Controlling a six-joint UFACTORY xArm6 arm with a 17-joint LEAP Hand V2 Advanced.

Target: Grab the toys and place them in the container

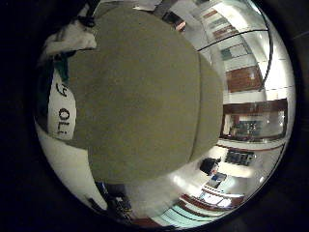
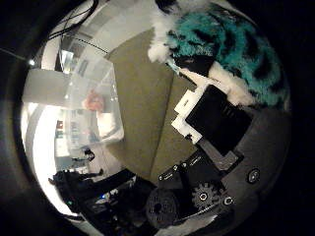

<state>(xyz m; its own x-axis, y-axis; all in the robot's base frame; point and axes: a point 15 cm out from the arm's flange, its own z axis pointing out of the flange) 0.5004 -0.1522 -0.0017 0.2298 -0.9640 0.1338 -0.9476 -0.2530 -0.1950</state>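
Note:
In the right thumb side palm view, a fluffy teal, black and white plush toy (image 2: 221, 44) sits close against my hand (image 2: 212, 123). The black and white fingers (image 2: 202, 106) curl up against the toy and hold it above the olive table (image 2: 148, 98). A clear plastic container (image 2: 84, 84) stands at the table's edge, with a pink thing (image 2: 94, 100) inside it. In the right little finger side palm view, a tuft of white fur (image 1: 72, 39) shows by the edge, above the same olive table (image 1: 145, 97).
A white rounded object with dark lettering (image 1: 60, 116) lies beside the table in the little finger side view. Beyond the table are the room's floor, wooden shelves (image 1: 253, 118) and dark furniture (image 1: 210, 166).

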